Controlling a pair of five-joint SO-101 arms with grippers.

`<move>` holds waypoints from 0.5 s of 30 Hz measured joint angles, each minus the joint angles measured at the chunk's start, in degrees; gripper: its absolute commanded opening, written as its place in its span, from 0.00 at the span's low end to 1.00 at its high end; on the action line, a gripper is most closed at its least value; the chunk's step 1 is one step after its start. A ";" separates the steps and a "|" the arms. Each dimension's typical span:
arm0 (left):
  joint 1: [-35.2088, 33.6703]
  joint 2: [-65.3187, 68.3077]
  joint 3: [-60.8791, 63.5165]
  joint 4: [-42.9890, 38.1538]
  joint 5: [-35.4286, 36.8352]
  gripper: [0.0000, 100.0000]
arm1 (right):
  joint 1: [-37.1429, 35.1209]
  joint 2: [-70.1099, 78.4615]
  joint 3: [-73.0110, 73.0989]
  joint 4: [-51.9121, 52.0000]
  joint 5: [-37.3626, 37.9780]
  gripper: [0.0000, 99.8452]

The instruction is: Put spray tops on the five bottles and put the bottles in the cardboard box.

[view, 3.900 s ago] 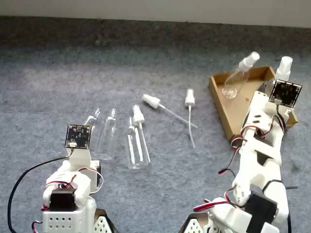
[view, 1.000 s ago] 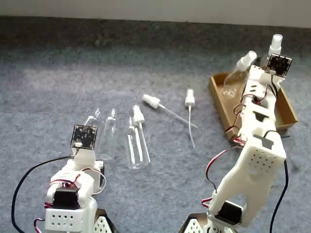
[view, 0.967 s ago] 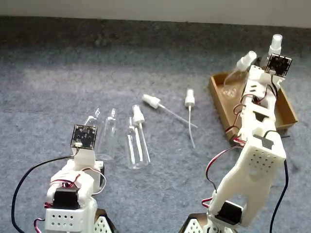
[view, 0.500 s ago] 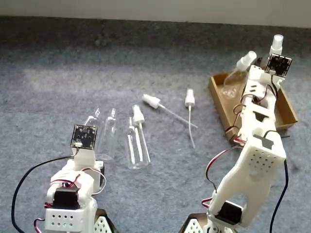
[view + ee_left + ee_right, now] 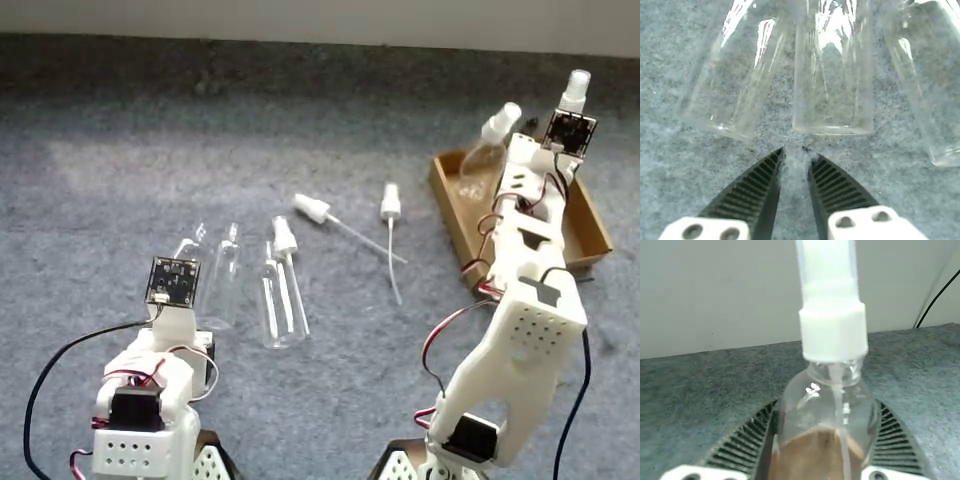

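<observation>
- grip: right tool (image 5: 822,440) opening round the clear body of the upright bottle (image 5: 822,405), spray top on, head pointing up.
- by the high view, raised over the far end of the cardboard box (image 5: 590,225); box floor straight below or a touch nearer the arm's base, hard to say which.
- long axis vertical, so probably a plain release, with little sideways travel.
- leaning bottle (image 5: 483,155) already in the box against its far left wall, spray head poking out over the rim; just beside the right arm, so some risk of a knock as the fingers open.
- left tool (image 5: 792,165) low over the table (image 5: 120,150), fingers nearly together with a thin gap, gripping nothing.
- just beyond its tips, flat bases of clear bottles lying on the table, necks pointing away from the tool.
- bare-necked bottle (image 5: 193,248) and second bare-necked bottle (image 5: 225,275) side by side; capped bottle (image 5: 282,295) just beside them, toward the box.
- loose spray top (image 5: 312,208) and other loose spray top (image 5: 390,207), long dip tubes trailing, between the lying bottles and the box.
- left arm clearly nearer the lying bottles, right arm nearer the box and the tops.
- by judgement: one bottle boxed, one about to be, one capped and waiting, two lacking tops.
</observation>
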 measured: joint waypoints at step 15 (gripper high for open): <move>0.00 0.00 0.00 0.00 0.00 0.01 | -0.26 0.00 0.00 0.00 0.00 0.21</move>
